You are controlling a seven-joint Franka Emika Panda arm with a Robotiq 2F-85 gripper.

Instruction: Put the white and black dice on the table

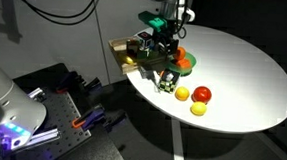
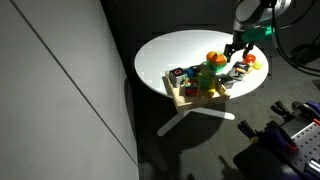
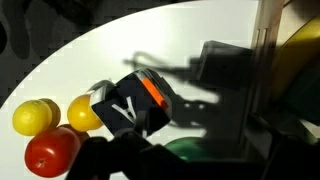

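The white and black dice (image 1: 168,82) sits on the round white table (image 1: 245,66), at its near edge between the wooden tray and the fruits. In the wrist view the dice (image 3: 135,102) is a dark cube with white marks and an orange stripe, standing on the white top beside the fruits. My gripper (image 1: 167,43) hangs above the tray's end, higher than the dice and apart from it. It also shows in an exterior view (image 2: 237,50). Its fingers look open with nothing between them, though they are dark and blurred in the wrist view.
A wooden tray (image 1: 120,49) full of toys stands at the table's edge (image 2: 190,100). Two yellow fruits (image 3: 30,117) (image 3: 84,114) and a red one (image 3: 50,152) lie close to the dice. A green bowl of orange fruit is near the gripper.
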